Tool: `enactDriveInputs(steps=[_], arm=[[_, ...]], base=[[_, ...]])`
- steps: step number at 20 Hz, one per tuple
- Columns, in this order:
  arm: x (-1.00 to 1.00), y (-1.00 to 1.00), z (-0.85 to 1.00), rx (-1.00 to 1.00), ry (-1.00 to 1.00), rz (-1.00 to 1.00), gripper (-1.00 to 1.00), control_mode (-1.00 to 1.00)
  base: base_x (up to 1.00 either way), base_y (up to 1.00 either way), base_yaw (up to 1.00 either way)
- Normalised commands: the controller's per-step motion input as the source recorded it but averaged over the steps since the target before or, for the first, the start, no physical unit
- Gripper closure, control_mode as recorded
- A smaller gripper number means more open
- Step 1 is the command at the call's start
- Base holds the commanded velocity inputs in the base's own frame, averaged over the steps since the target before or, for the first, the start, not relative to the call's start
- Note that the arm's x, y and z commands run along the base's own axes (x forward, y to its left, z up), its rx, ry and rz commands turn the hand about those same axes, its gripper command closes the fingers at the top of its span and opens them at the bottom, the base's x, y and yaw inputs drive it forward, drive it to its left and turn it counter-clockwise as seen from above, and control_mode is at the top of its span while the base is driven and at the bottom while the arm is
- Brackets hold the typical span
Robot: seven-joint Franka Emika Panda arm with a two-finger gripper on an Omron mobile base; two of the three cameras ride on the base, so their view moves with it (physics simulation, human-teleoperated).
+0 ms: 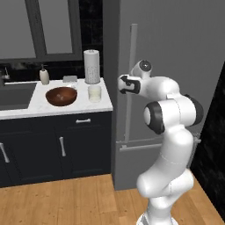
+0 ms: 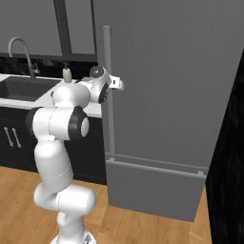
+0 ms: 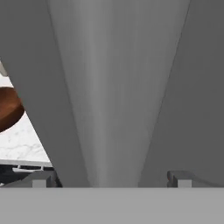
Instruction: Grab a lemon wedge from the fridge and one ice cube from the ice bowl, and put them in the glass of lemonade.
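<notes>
The tall grey fridge [image 1: 176, 66] [image 2: 167, 95] stands shut, so the lemon wedge is hidden. My gripper [image 1: 124, 84] [image 2: 117, 85] is at the fridge's long vertical bar handle [image 1: 132, 66] [image 2: 107, 57]. In the hand view the gripper [image 3: 111, 179] is open, and the handle [image 3: 118, 109] runs between its two fingertips [image 3: 41, 179]. The glass of lemonade [image 1: 94, 93] stands on the white counter [image 1: 39, 107] left of the fridge. Beside it sits a wide dark-brown wooden bowl [image 1: 61, 96] [image 3: 8, 109]; I cannot tell whether ice cubes lie in it.
A white paper-towel roll [image 1: 92, 66] stands behind the glass. A soap dispenser [image 1: 44, 75] [image 2: 67, 74] and a sink [image 1: 15, 94] with a faucet [image 2: 21, 52] lie farther left. Dark cabinets [image 1: 57, 145] run under the counter. A black wall [image 2: 228, 143] borders the fridge's right side.
</notes>
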Motion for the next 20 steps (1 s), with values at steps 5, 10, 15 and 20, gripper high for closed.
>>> enactDriveInputs(steps=[5, 10, 15, 20], arm=[[0.55, 0.00, -0.14, 0.00, -0.03, 0.00, -1.00, -1.00], [0.46, 0.00, -0.13, 0.00, -0.02, 0.00, 1.00, -1.00], [0.06, 0.00, -0.01, 0.00, 0.00, 0.00, 1.00, -1.00], [-0.08, 0.00, 0.00, 0.00, 0.00, 0.00, 1.00, -1.00]], base=[[0.00, 0.00, 0.00], [0.00, 0.00, 0.00], [0.00, 0.00, 0.00], [0.00, 0.00, 0.00]])
